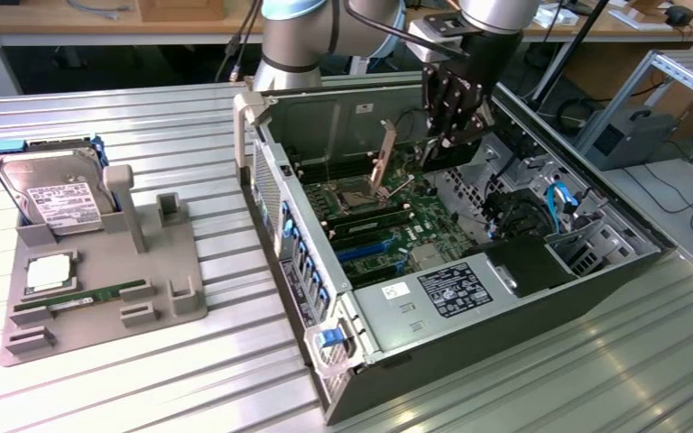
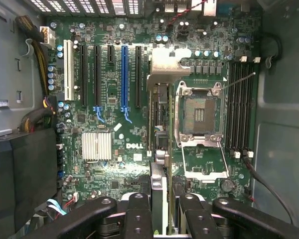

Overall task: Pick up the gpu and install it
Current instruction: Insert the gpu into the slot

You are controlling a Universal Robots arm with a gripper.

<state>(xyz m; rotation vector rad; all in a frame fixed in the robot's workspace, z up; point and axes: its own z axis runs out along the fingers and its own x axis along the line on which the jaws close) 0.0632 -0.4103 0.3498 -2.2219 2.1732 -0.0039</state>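
Gpu held on edge inside the open case

The gpu point(image 2: 159, 129) hangs inside the case point(image 1: 359, 361), held edge-on with its silver bracket point(image 2: 164, 62) at the far end from the gripper point(image 2: 163, 201). The gripper's fingers point(image 2: 139, 209) are closed against the card's two flat faces. In the exterior view the gripper reaches down into the case from above. Under the card lies the case's green motherboard point(image 2: 109, 99), with the open processor socket point(image 2: 199, 114) just beside the card's edge. I cannot tell whether the card touches the board. Outside the case, on the exterior view's left, a grey rack point(image 1: 178, 298) on the slatted table point(image 1: 142, 388) holds a hard drive point(image 1: 51, 194) and a memory stick point(image 1: 82, 298).
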